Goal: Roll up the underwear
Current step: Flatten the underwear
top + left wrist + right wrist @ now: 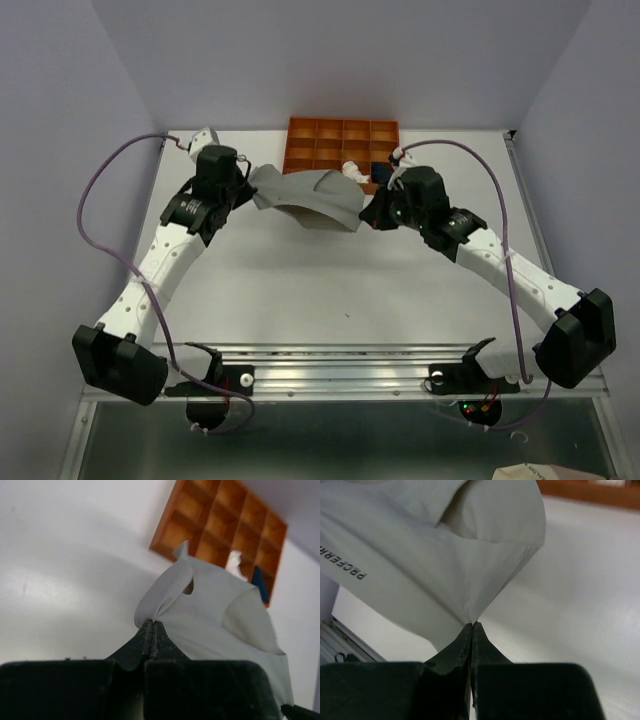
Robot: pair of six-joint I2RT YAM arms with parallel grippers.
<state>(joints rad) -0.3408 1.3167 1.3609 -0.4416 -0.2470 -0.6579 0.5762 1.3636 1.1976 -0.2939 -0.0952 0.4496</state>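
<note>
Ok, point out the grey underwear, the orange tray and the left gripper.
grey underwear (312,200), top view, middle of the cloth
orange tray (305,122), top view, far left rim
left gripper (152,624), left wrist view, shut fingertips pinching cloth

White table, pale lilac walls, metal front rail

Largest underwear just before compartment tray

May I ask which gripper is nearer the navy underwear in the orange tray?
Right. The right gripper is just in front of the navy underwear; the left gripper is well off to its left.
</note>
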